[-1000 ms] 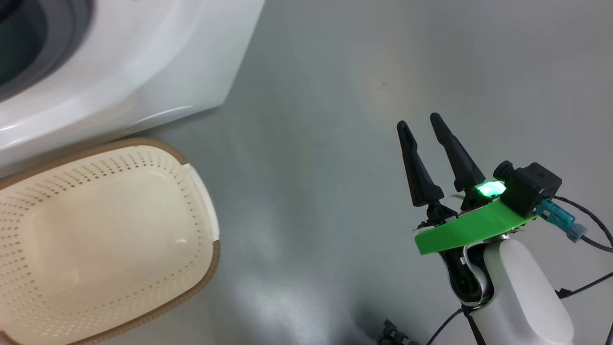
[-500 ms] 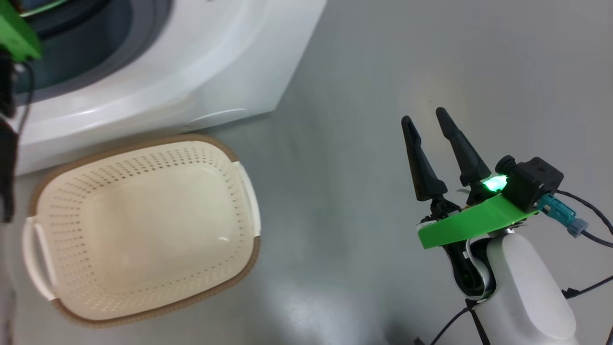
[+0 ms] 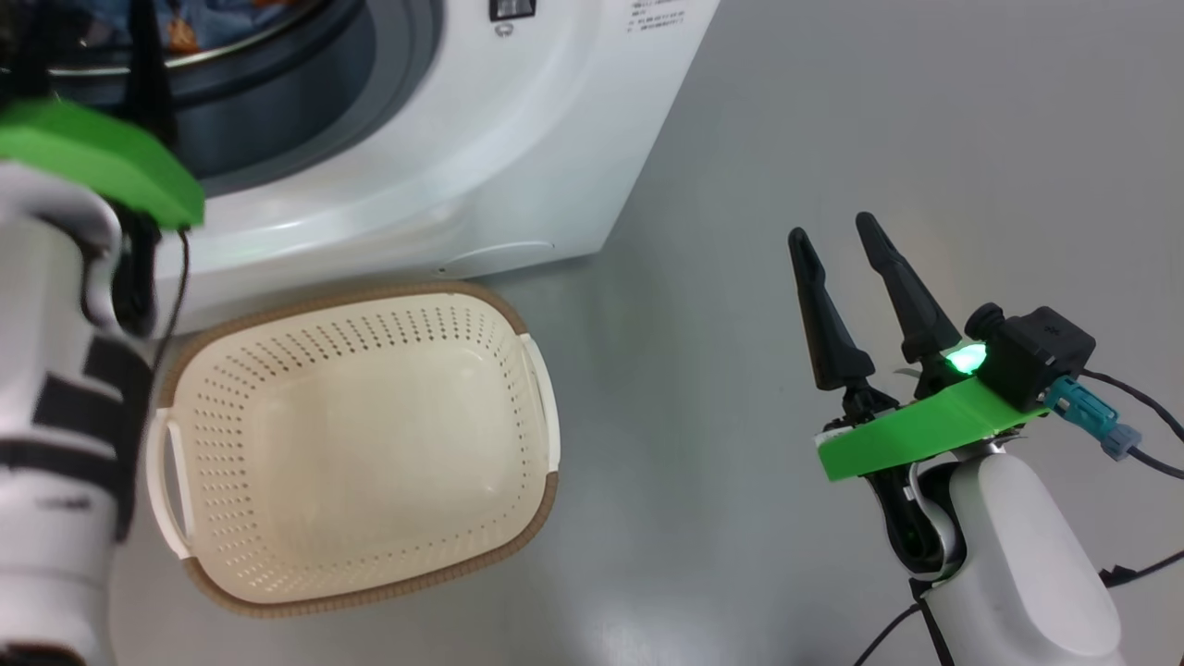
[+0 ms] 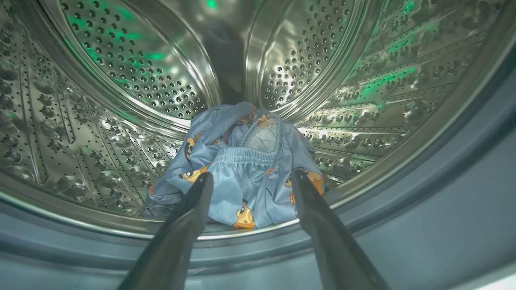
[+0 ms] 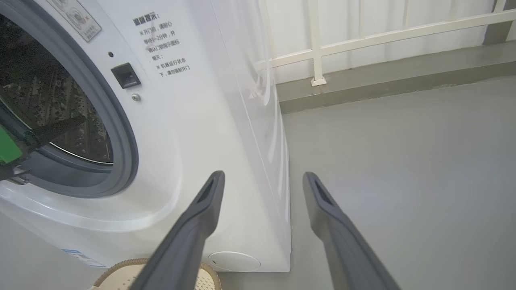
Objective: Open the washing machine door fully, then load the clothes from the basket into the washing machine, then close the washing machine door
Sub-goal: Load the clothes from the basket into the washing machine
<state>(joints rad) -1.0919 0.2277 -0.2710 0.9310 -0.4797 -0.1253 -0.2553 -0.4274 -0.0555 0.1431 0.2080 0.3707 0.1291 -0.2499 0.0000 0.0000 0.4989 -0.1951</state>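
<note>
Blue clothes [image 4: 246, 161] with orange cartoon figures lie in a heap at the bottom front of the steel drum [image 4: 121, 80]. My left gripper [image 4: 250, 176] is open at the drum's mouth, its fingers either side of the heap and holding nothing. The cream basket [image 3: 546, 499] stands on the floor in front of the washing machine [image 3: 518, 139], with nothing inside it. To the right of both, my right gripper [image 3: 831, 228] hangs open above the bare floor. In the right wrist view its fingers [image 5: 209, 193] point at the machine's front right corner [image 5: 225, 133]. The washing machine door is out of view.
My left arm's green wrist plate [image 3: 102, 162] sits before the grey gasket [image 3: 398, 55]. Grey floor [image 3: 879, 111] stretches right of the machine. A white railing [image 5: 363, 38] on a low kerb runs behind it. Cables [image 3: 1138, 416] trail from my right wrist.
The head camera has swung, so the machine and basket sit further right in the picture. My left arm has come into view at the drum's mouth. The right gripper stays open, hardly moved.
</note>
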